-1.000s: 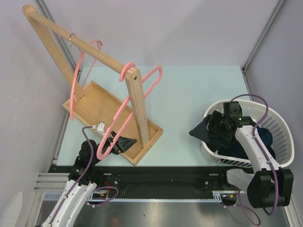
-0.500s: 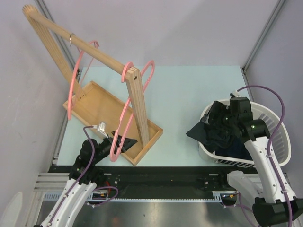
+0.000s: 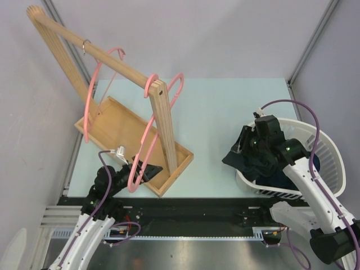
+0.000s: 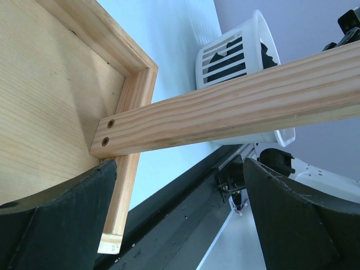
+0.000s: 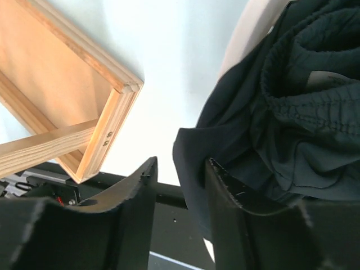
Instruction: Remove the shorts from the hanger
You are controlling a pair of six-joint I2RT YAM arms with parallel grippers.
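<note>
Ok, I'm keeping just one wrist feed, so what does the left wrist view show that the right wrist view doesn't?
Only the left wrist view: the slotted outer wall of the white basket. Only the right wrist view: the shorts close up, gathered waistband showing. Both: a corner of the wooden tray, the rack post screwed to it, and the pale table.

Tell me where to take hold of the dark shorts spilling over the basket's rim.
Grip the dark shorts by the loose flap hanging outside the basket, over the rim toward the table's middle. Come from that side, jaws across the free edge: it hangs clear there, while the rest lies bunched inside.
</note>
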